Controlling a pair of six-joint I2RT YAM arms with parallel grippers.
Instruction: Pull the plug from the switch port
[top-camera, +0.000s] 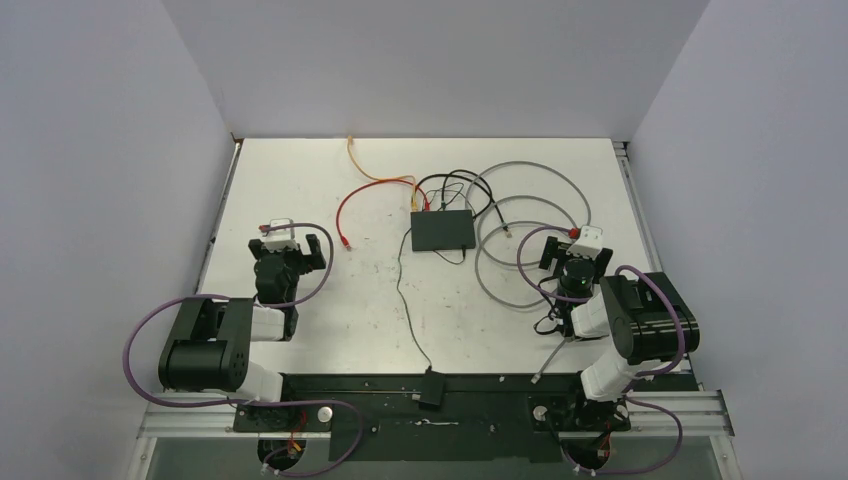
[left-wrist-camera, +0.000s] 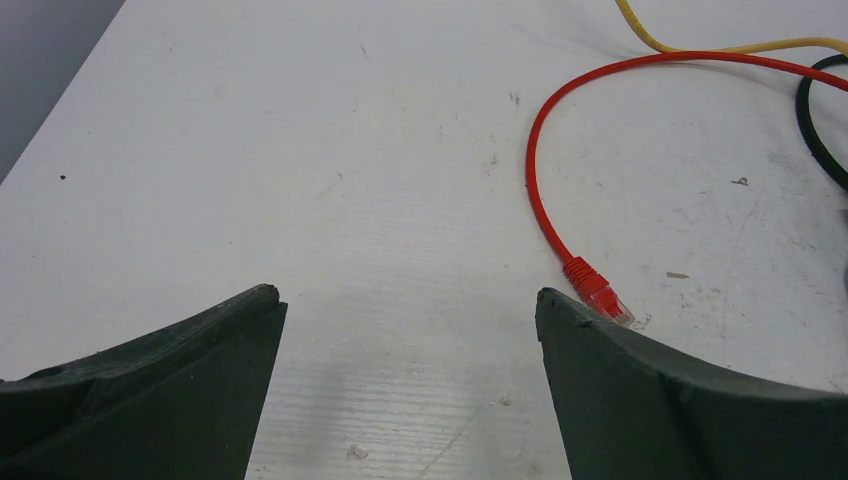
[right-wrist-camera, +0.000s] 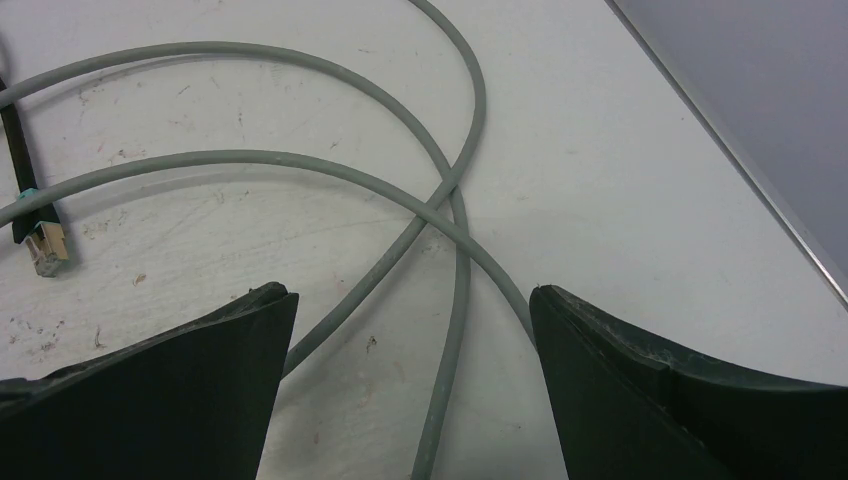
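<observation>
The switch lies flat on the bench, around the middle and a bit toward the far side, roughly between the two arms. Its ports face away from the robot, and a small bunch of plugs goes in along that far edge. The yellow cable, red cable and black cable all head that way. From above it's too small to tell which lead sits in which port.

Neither arm is on it yet. The left gripper hangs over bare bench, jaws spread wide with nothing between them, and the red cable's loose end lies just beside one of its fingers. The right gripper is in the same state, jaws wide apart over loops of grey cable, holding nothing.

My handling guess: the box looks light and will probably skate on the smooth bench if you just yank, so I'd pin it with one arm. The plug is small hard plastic, likely with a latch tab. I'd pinch the plug body right at the port, not the floppy cable, and pull straight out.
</observation>
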